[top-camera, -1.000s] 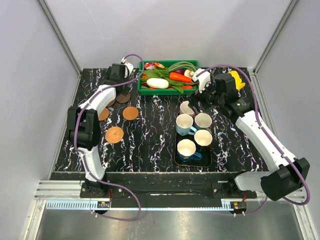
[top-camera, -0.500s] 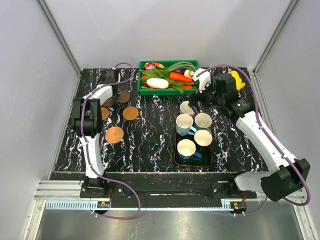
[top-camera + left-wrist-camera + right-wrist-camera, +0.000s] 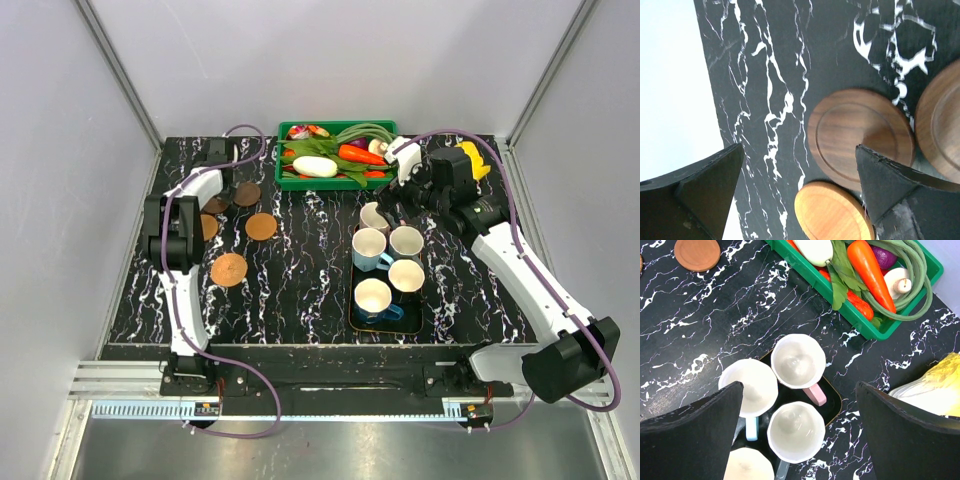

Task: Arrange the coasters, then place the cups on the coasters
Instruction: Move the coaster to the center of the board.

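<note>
Hovering with its jaws wide apart, the left gripper [image 3: 797, 160] faces a dark coaster [image 3: 860, 135]: thin, stiff, light and lying flat, so pinching across its rim seems best.

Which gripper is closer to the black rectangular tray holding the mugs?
Right. The right gripper hovers above the far end of the black rectangular tray; the left gripper is far off, over the brown round wooden coasters.

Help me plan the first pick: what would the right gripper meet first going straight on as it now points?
Probably the pink-handled cup, which lies centred between the fingers of the open right gripper. Depth is unclear, so this is a guess.
</note>
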Controlling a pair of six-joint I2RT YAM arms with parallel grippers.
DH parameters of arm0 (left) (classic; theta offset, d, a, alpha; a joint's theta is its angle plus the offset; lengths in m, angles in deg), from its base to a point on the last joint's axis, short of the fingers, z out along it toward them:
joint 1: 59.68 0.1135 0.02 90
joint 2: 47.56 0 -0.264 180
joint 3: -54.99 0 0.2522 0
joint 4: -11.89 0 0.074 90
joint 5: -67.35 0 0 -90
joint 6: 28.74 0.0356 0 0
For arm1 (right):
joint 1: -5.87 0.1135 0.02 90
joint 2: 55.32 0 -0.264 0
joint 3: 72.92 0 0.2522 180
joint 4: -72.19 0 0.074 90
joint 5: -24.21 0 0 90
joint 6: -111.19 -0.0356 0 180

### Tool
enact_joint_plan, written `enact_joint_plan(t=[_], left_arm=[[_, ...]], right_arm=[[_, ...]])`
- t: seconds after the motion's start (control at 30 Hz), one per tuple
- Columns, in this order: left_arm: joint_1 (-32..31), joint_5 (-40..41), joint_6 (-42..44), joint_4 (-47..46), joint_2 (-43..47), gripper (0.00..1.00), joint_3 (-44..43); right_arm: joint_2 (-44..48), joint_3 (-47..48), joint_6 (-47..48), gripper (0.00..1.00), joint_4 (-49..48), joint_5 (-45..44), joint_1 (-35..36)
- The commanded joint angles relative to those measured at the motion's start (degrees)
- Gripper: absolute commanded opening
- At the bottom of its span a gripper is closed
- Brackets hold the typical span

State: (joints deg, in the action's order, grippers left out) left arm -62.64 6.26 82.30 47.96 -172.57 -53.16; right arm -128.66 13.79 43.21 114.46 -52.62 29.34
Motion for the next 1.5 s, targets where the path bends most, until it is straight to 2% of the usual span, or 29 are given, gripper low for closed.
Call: enact_joint_plan(t=[0.0, 0.13, 0.23, 0.37, 0.5, 0.67, 0.77, 1.33, 1.47], left_arm=[[0.15, 1.5, 0.58, 1.16, -2.86, 0.99, -7.02], [-0.02, 0.63, 0.14, 5.81, -6.2, 0.99, -13.27], [-0.11, 2.03, -0.21, 6.26, -5.95, 0.99, -13.63], [0.32, 2.12, -2.05, 5.73, 1.59, 0.99, -7.49], [0.32, 2.21, -1.79, 9.68, 8.63, 0.99, -0.55], [0.59, 7.38, 0.23, 9.69, 12.68, 0.99, 8.24], [1.11, 9.41, 1.81, 8.02, 12.16, 0.99, 11.07], [2.96, 11.61, 2.87, 10.83, 5.57, 0.99, 9.13], [6.47, 12.14, 3.75, 10.83, 5.22, 0.99, 9.4]], right_arm=[[0.83, 0.09, 0.3, 1.0, -2.06, 0.81, -0.08], [0.66, 0.09, 0.3, 1.0, -2.06, 0.72, -0.17], [0.48, 0.09, 0.48, 1.0, -2.14, 0.63, -0.17], [0.65, -0.17, 0.83, 1.0, -2.15, 0.19, -0.17], [0.04, -0.09, 0.66, 1.0, -2.32, 0.37, -0.17], [-0.4, -0.09, 0.48, 1.0, -2.23, 1.16, -0.26], [-0.05, -0.17, 0.39, 1.0, -2.32, 1.42, -0.26], [1.62, -0.44, 0.22, 1.0, -2.23, 1.25, -0.7], [1.71, -0.52, 0.22, 1.0, -2.32, 1.51, -0.79]])
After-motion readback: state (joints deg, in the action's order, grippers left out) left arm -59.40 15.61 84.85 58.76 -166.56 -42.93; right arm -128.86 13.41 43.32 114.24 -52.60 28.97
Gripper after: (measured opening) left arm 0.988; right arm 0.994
